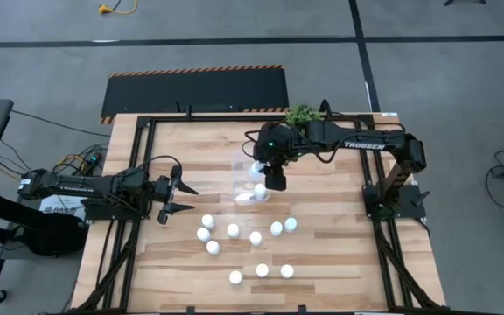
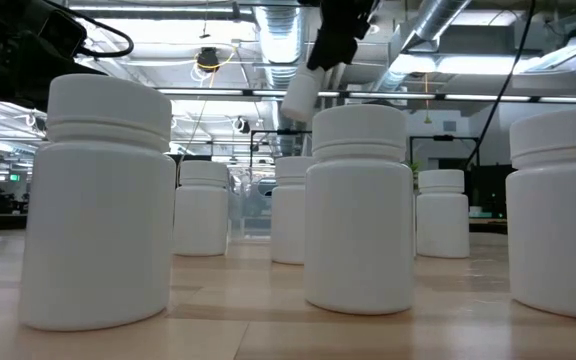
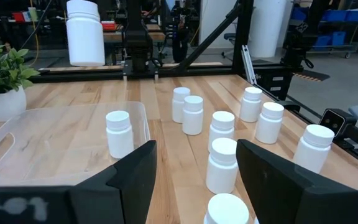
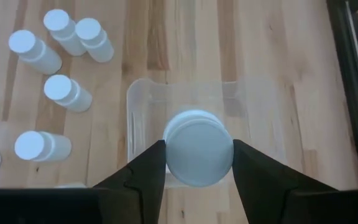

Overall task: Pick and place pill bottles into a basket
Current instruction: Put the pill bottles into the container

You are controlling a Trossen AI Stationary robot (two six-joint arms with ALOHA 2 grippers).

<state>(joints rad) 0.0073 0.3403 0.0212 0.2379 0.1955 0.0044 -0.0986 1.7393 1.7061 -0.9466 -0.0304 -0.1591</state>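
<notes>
A white pill bottle [image 4: 198,155] sits pinched between the fingers of the right gripper [image 4: 198,163], held in the air directly above the clear basket [image 4: 143,102] near the middle of the table [image 1: 339,262]. One bottle [image 3: 119,133] already stands inside the basket, and ten loose bottles [image 1: 255,237] stand toward the table's front edge. The left gripper [image 1: 180,199] waits near the left edge, fingers spread and empty.
</notes>
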